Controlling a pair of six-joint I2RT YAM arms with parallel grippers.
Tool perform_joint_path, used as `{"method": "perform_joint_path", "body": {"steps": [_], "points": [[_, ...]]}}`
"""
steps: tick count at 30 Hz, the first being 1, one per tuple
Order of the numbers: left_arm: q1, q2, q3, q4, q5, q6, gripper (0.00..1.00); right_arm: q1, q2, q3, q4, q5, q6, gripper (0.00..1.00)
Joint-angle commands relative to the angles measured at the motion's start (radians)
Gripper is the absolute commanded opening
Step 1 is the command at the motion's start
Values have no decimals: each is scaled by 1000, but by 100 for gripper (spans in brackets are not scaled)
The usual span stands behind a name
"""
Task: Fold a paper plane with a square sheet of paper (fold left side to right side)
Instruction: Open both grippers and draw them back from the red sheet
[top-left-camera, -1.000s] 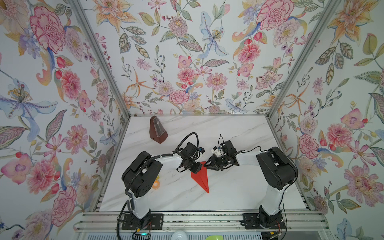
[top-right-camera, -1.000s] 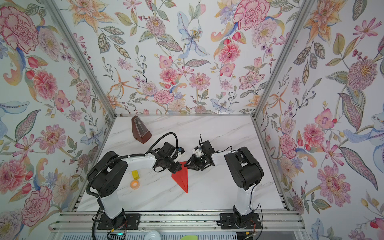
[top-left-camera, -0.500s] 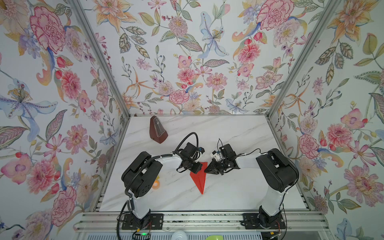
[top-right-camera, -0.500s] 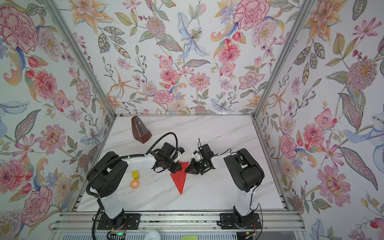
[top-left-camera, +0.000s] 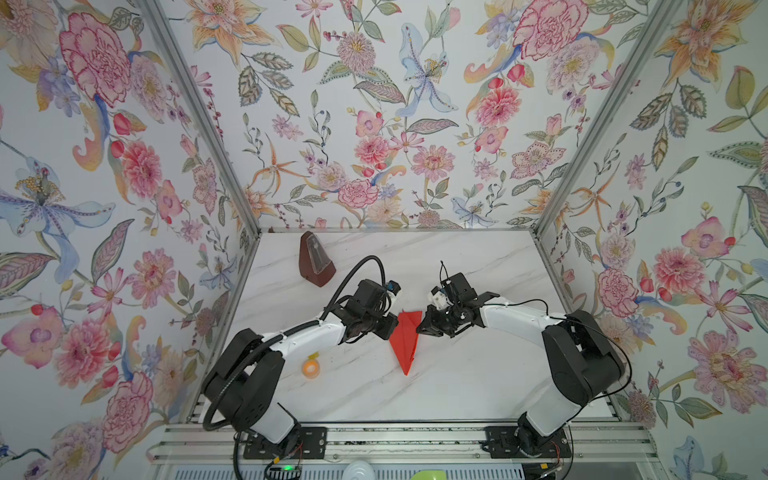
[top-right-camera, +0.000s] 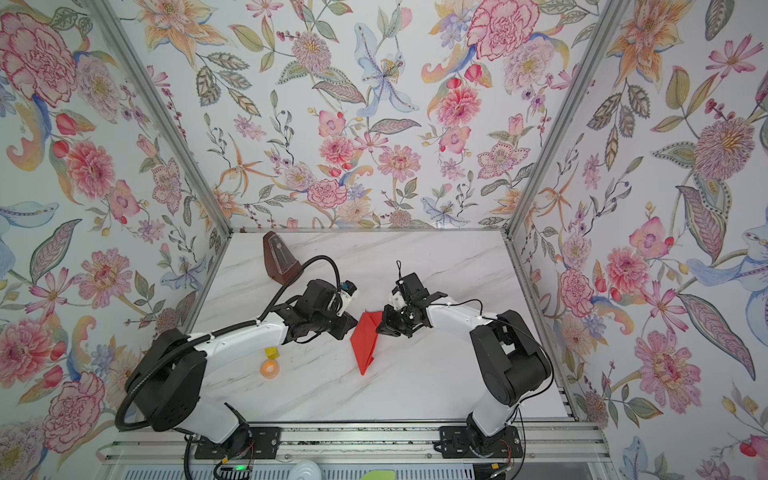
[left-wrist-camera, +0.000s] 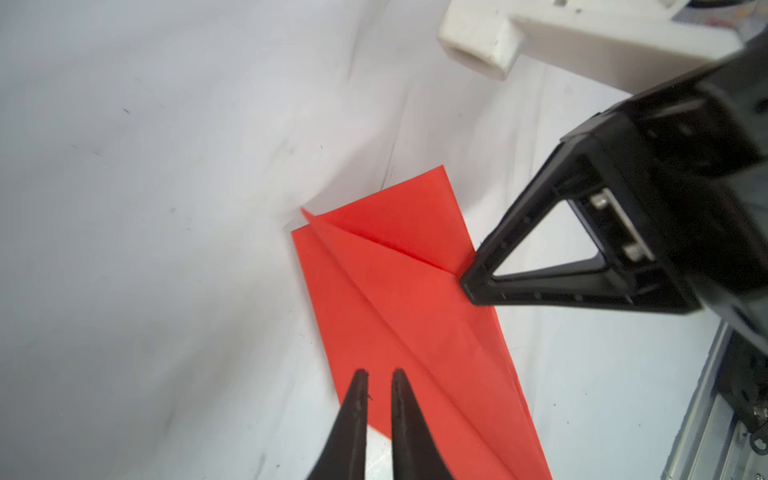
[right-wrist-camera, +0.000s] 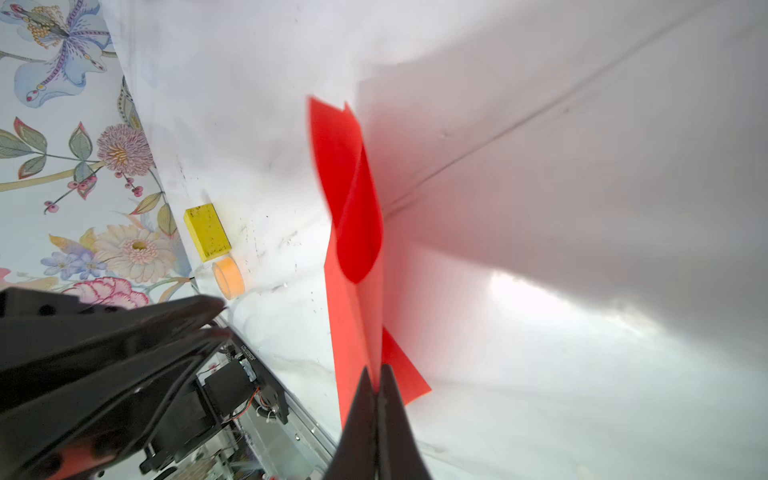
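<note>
the paper plane (top-left-camera: 405, 341), thin matte red paper folded to a narrow pointed dart w/ a sharp centre crease, is held up off the white marble-look table (top-left-camera: 457, 386) btw the two arms. right gripper (right-wrist-camera: 377, 374) is closed tight, pinching the plane's edge; one flap curls up. left gripper (left-wrist-camera: 379, 374) has only a narrow gap btw its fingers, over the paper, holding nothing.

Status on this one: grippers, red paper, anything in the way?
Left gripper slightly open, over the red paper, no grip. Right gripper shut on its edge, one flap lifted. Metronome and yellow block well apart.
</note>
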Motion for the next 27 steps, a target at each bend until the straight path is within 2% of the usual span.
{"method": "perform_joint_path", "body": {"steps": [1, 5, 9, 12, 14, 19, 24, 27], "points": [[28, -125, -44, 33, -95, -32, 18, 6, -51, 121, -344, 285, -101, 0], [70, -279, -111, 86, -146, -75, 26, 71, -39, 285, -583, 559, -139, 0], [142, -396, -199, 156, -98, -135, 37, 139, 39, 443, -784, 804, -111, 0], [194, -443, -242, 170, -68, -183, 40, 206, 144, 549, -902, 930, -73, 0], [205, -466, -260, 160, -87, -198, 40, 255, 212, 602, -946, 978, -47, 0], [234, -511, -297, 109, -155, -229, 39, 345, 388, 705, -957, 940, 2, 0], [254, -534, -333, 89, -128, -257, 41, 409, 541, 844, -943, 851, 17, 0], [256, -536, -356, 88, -113, -280, 42, 421, 584, 907, -891, 746, 9, 11]]}}
